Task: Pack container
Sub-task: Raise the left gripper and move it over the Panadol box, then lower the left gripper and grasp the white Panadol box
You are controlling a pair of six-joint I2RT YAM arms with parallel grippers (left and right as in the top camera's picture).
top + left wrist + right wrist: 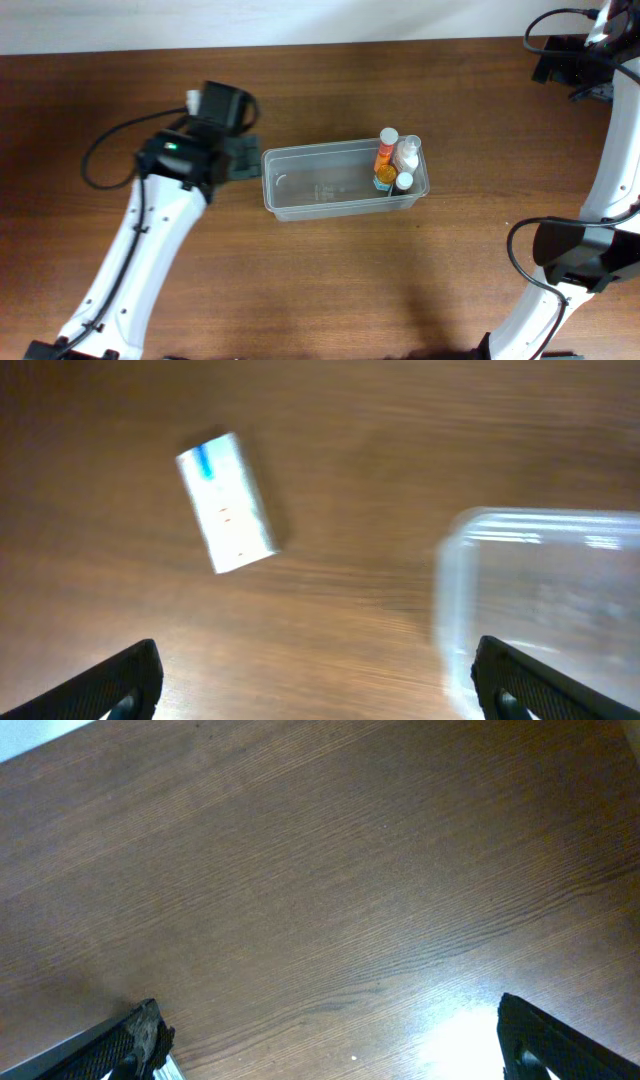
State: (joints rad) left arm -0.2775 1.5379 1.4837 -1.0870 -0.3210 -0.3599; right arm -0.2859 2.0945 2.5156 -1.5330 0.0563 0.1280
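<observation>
- Container [300, 186] is seen mid-table, upright, with its long side running left-right.
- Small bottles are packed upright at its right end. An orange bottle [385, 152] and a white bottle [407, 153] are set at the far side, and two smaller ones just near of them.
- Left gripper [318, 650] is held just left of the container's left end. Its jaws are spread wide and nothing is held between them.
- A white box [227, 502] with a blue mark is seen lying flat on the table [450, 100] in the left wrist view, apart from the tub's rounded corner.
- Right gripper [328, 1020] is held at the far right, well apart from the container. Its jaws are spread wide and empty, with only wood grain seen below.
</observation>
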